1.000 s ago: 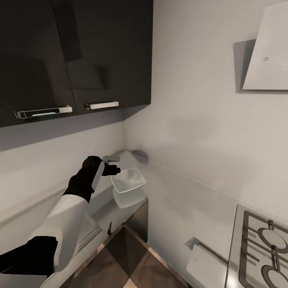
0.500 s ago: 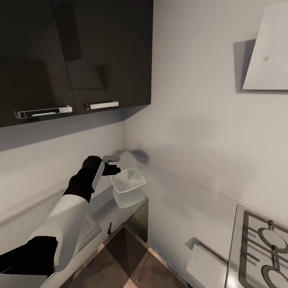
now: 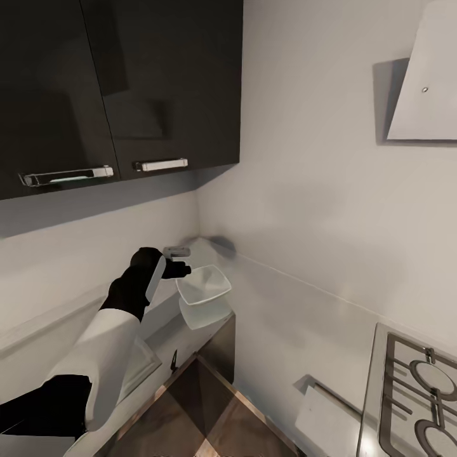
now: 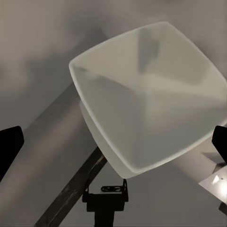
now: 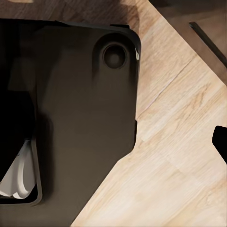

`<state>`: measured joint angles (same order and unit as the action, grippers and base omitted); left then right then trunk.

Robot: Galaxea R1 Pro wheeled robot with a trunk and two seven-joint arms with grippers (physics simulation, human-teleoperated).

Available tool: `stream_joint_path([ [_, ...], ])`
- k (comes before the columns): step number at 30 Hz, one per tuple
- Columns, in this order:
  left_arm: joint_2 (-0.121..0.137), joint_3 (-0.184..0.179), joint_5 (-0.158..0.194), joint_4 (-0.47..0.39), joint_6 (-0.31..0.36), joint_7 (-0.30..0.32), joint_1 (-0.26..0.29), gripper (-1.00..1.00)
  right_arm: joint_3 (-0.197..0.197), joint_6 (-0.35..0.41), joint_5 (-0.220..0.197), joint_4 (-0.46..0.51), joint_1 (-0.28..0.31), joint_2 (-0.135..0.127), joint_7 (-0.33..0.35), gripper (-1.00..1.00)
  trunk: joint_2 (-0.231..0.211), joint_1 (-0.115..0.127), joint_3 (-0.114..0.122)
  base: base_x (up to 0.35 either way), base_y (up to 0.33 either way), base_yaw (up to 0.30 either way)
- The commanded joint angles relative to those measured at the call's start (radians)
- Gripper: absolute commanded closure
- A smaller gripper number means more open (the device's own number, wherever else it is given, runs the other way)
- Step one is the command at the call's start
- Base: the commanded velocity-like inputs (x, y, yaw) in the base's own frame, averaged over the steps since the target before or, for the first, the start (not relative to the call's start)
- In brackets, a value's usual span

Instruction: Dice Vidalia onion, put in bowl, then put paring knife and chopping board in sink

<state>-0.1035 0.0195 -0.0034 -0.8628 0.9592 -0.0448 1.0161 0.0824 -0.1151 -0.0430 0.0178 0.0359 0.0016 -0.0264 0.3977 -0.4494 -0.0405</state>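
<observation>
The left arm (image 3: 95, 355) reaches forward and up from the lower left of the head view, white forearm leading into a black wrist. Its gripper (image 3: 181, 270) is above the bowl (image 3: 203, 287), right at the bowl's near rim. In the left wrist view the bowl (image 4: 146, 97) sits square between the two dark fingertips (image 4: 9, 146), which stand wide apart at either edge, so the claw is spread open and grips nothing. Whether a finger touches the rim cannot be told.

The bowl rests on the countertop (image 3: 209, 254) near its front edge, close to where the counter ends in the corner of the two walls. The outer side of the bowl shows just below its rim. Above hang dark cabinets (image 3: 120, 89) with chrome handles, well clear of the arm. To the right, the counter runs on, with wood floor (image 3: 203, 412) in front of it, and a hob (image 3: 419, 393) lies well apart at the far right.

The right wrist view looks down on the robot's dark base (image 5: 80, 109) over pale wood floor (image 5: 184, 156); one dark fingertip (image 5: 221, 142) shows at the edge, and the right claw's state cannot be told.
</observation>
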Motion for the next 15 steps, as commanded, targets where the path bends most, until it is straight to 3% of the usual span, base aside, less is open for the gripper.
stream_joint_path([
  [1,-0.001,0.002,0.000,-0.001,0.004,-0.003,0.001,-1.00,0.008,-0.003,-0.005,-0.001,0.001,0.000,-0.003,-1.00,0.002,-0.001,-0.004,0.000,0.000,0.000],
  [15,0.000,0.002,0.000,-0.002,0.004,-0.003,0.001,-1.00,0.008,-0.003,-0.005,-0.001,0.001,0.001,-0.001,-1.00,0.002,-0.001,-0.026,0.000,0.000,0.000],
])
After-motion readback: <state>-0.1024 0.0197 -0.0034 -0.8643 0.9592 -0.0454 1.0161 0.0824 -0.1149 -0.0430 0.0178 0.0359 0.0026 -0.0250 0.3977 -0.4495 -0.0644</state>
